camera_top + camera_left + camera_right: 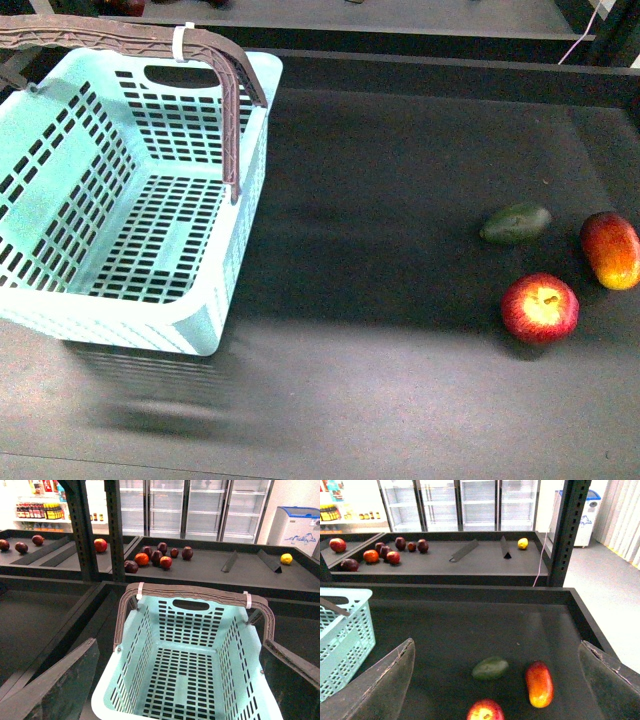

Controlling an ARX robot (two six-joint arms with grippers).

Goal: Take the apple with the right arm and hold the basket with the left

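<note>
Apple (540, 307): on table (380, 200), front-right; our right claw (496, 645) hangs nearly over it, jaws wide apart, empty, so right arm nearer. Basket (60, 190) at left, before left claw (178, 642), also spread

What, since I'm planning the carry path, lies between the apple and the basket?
Nothing: in the front view, only bare dark tabletop separates the apple from the basket. The green fruit sits farther back, off that line.
</note>
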